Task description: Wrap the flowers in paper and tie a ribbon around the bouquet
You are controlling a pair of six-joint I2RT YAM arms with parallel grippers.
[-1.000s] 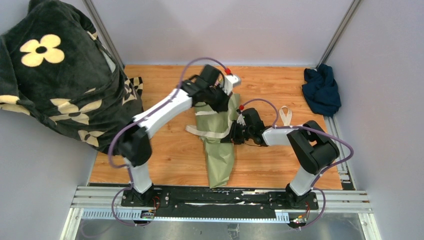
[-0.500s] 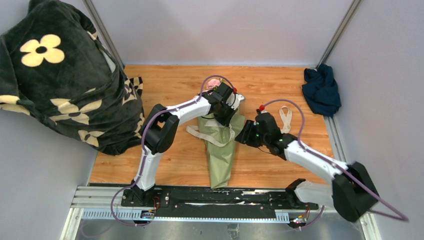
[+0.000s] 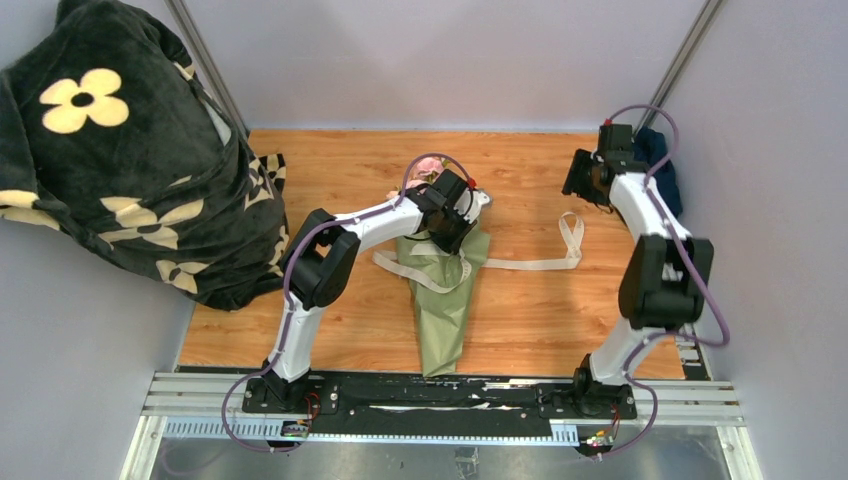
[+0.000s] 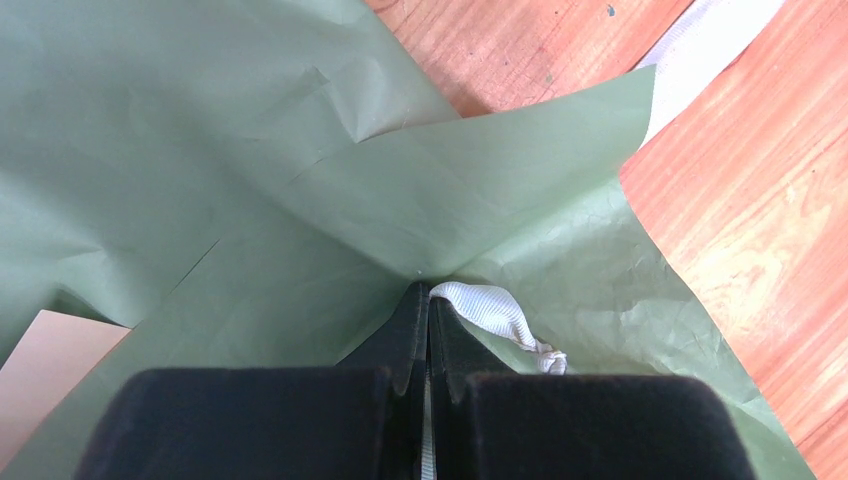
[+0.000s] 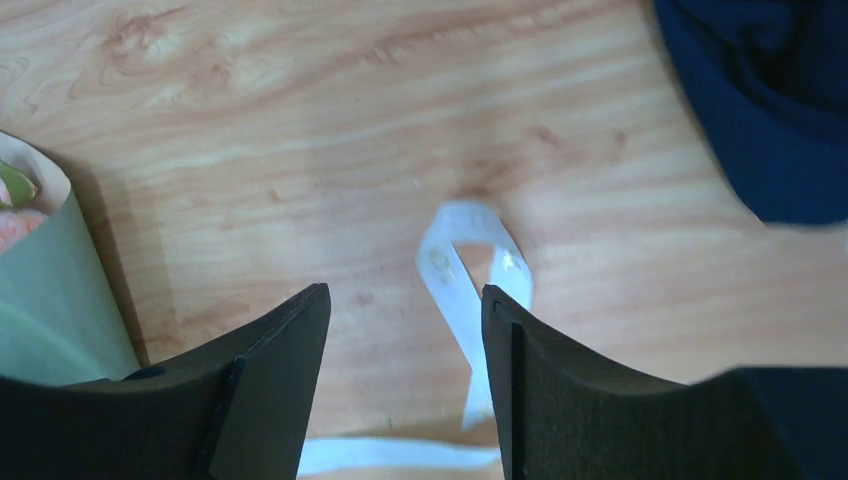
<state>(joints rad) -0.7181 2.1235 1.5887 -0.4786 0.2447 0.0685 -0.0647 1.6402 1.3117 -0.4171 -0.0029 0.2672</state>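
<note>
Bouquet (image 3: 440, 310) lies mid-bench (image 3: 330, 170), with the pink blooms at the far end. The left gripper (image 4: 428, 305) sits low on its green paper (image 4: 250, 200), jaws pressed together pinching the ribbon (image 4: 495, 315). The rest of the ribbon trails off right of the bouquet into a loop. The right gripper (image 5: 405, 300) hovers over that loop, jaws spread, holding nothing.

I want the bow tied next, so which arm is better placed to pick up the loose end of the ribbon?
Probably the right arm. The right pincer is open and faces the ribbon at its loose loop; the left pincer is shut on the ribbon at the bouquet.
</note>
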